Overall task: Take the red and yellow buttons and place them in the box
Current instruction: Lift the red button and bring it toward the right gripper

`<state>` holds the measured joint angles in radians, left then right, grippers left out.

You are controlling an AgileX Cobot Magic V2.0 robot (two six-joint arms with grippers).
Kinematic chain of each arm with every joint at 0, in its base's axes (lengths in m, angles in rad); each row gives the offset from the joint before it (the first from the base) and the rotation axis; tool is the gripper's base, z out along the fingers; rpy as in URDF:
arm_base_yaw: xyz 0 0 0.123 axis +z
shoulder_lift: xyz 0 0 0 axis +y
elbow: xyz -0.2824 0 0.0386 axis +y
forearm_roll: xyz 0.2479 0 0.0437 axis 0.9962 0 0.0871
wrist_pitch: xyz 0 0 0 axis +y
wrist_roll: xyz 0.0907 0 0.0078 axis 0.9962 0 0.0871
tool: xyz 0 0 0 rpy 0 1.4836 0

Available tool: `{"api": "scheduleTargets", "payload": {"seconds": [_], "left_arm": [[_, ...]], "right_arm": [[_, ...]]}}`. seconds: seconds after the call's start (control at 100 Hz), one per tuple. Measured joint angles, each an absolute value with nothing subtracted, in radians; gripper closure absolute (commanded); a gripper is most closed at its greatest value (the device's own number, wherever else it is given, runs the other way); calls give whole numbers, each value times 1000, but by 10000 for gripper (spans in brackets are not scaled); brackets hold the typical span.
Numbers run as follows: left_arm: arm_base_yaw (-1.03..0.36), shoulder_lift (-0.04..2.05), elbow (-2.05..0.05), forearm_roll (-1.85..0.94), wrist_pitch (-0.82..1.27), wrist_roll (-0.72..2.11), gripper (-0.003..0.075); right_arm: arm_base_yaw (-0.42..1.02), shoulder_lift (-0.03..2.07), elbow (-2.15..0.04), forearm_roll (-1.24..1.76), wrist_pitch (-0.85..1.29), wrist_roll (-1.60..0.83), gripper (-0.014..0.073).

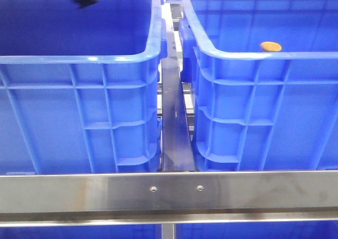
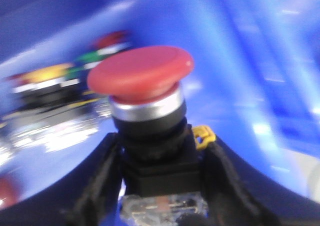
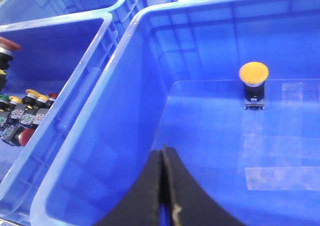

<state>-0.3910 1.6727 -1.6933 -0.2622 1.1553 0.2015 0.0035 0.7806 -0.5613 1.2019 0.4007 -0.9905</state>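
Left end effector (image 2: pixel 160 186) clamps red button (image 2: pixel 142 76), background buttons (image 2: pixel 55 88) blurred

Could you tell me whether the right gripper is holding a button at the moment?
No, the right gripper hangs shut and empty above the blue plastic crate.

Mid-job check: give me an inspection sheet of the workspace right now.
Surface: steel rail in front of two blue crates.
Job's things: red button held by left gripper; yellow button standing in right crate.
Clutter: mixed buttons heaped in left crate.
Grippers: left gripper shut on red button; right gripper shut, holding nothing, over right crate.
Cables: nothing seen.
Surroundings: more blue crates behind.
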Motion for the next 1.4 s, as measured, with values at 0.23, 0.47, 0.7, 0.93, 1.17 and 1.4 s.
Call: {"api": "scheduleTargets", "payload": {"seconds": [0.23, 0.47, 0.7, 0.93, 1.17, 1.4], "left_arm": [[-460, 1669, -1693, -435, 1224, 392, 638], [-503, 1668, -1677, -650, 1246, 579, 638], [-568, 1668, -1604, -703, 1244, 634, 638], [-614, 1668, -1581, -705, 1244, 640, 638], [-616, 1668, -1581, -707, 1244, 641, 638], [-616, 1668, -1581, -707, 1244, 641, 638]], "right_arm": [[3, 781, -561, 1202, 402, -991, 663], [3, 781, -561, 1202, 417, -991, 663], [3, 781, -561, 1202, 464, -991, 663], [3, 781, -561, 1202, 497, -991, 658], [3, 781, -561, 1237, 564, -991, 289], [3, 814, -561, 1357, 632, -991, -37]]}}
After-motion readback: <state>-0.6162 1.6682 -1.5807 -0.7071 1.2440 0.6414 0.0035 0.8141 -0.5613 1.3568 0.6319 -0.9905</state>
